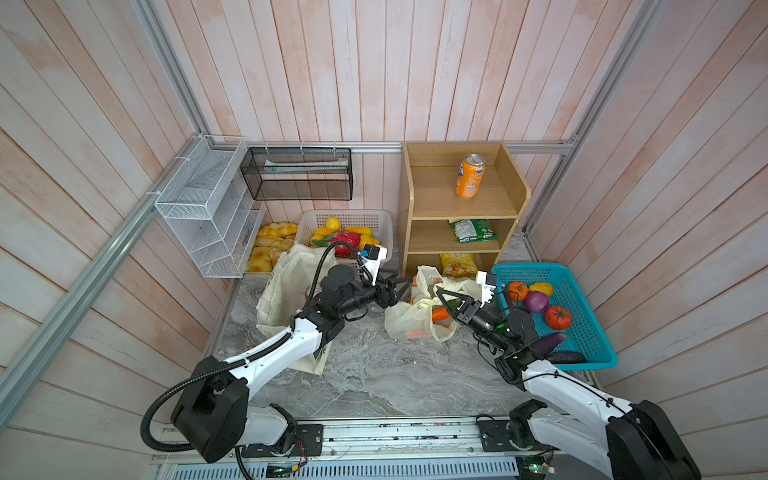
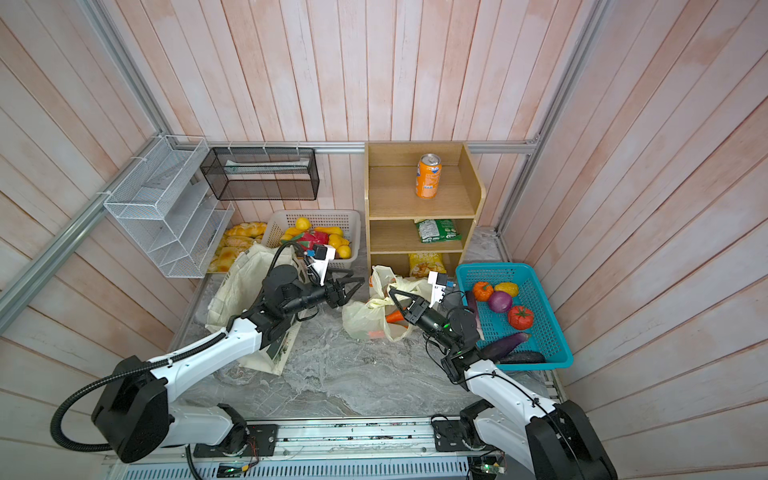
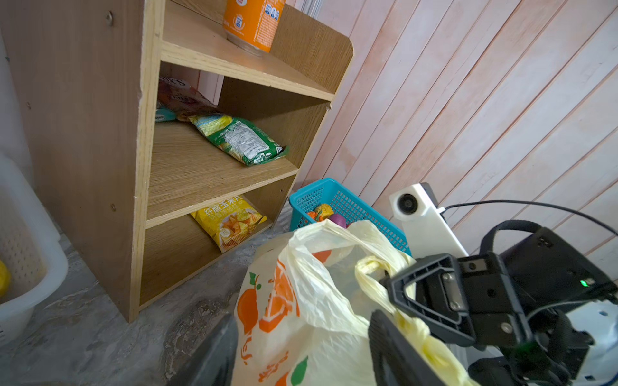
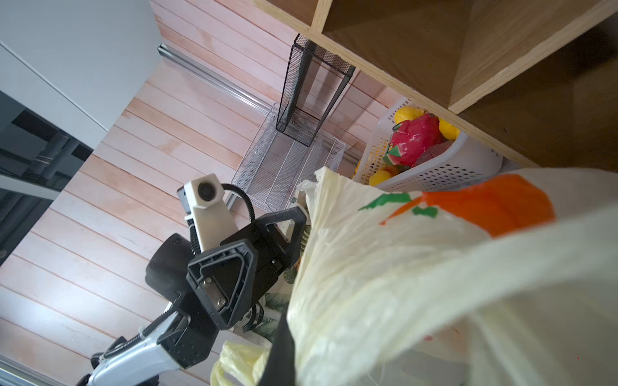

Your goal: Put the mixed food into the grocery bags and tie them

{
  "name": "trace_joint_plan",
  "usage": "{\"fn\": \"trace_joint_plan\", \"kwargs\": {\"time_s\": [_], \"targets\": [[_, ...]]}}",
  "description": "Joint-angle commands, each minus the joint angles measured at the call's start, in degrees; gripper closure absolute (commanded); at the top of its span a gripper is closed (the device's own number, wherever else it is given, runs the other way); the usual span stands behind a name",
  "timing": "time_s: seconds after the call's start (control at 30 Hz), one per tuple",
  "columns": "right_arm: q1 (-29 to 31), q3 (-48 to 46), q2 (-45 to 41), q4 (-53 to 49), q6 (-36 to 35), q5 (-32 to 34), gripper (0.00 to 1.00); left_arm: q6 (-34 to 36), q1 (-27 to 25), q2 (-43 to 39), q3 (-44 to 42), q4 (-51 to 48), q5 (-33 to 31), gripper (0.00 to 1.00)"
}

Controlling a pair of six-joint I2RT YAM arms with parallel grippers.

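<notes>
The pale-yellow plastic grocery bag (image 1: 405, 322) (image 2: 360, 321) printed with oranges sits mid-table, with orange carrots (image 1: 439, 313) (image 2: 394, 316) showing inside it. My left gripper (image 1: 405, 289) (image 3: 301, 351) is open, its fingers (image 3: 389, 347) either side of the bag's (image 3: 317, 317) upper part. My right gripper (image 1: 442, 297) (image 2: 392, 293) is shut on the bag's twisted handle (image 3: 371, 277); in the right wrist view the bag (image 4: 401, 267) fills the lower right of the picture. The cream canvas tote (image 1: 282, 286) (image 2: 237, 286) stands behind my left arm.
A wooden shelf (image 1: 457, 203) at the back holds an orange soda can (image 1: 469, 176), a green packet (image 1: 473, 230) and a yellow packet (image 1: 457, 264). A blue basket (image 1: 598, 336) of vegetables is at the right. A white fruit basket (image 1: 384, 222) and wire racks (image 1: 208, 208) are at the back left.
</notes>
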Motion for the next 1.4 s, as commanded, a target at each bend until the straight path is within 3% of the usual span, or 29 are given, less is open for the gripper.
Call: {"fn": "trace_joint_plan", "kwargs": {"time_s": [0.0, 0.2, 0.37, 0.77, 1.37], "targets": [[-0.4, 0.7, -0.6, 0.5, -5.3, -3.6, 1.00, -0.2, 0.1, 2.9, 3.7, -0.5, 2.7, 0.35], [-0.5, 0.3, -1.0, 2.4, -11.9, -8.8, 1.00, -0.6, -0.2, 3.4, 4.5, 1.2, 3.7, 0.36], [-1.0, 0.4, -1.5, 2.4, -16.4, -12.6, 1.00, -0.7, -1.2, -0.1, 3.0, 2.3, 4.4, 0.46], [-3.3, 1.3, 1.2, 4.0, -17.3, -16.1, 1.00, -1.0, -4.3, 1.6, 4.3, 0.5, 12.0, 0.59], [-3.7, 1.6, 1.8, 3.6, -17.3, -17.1, 1.00, -4.1, -4.9, 8.2, 5.1, 3.2, 14.9, 0.51]]}}
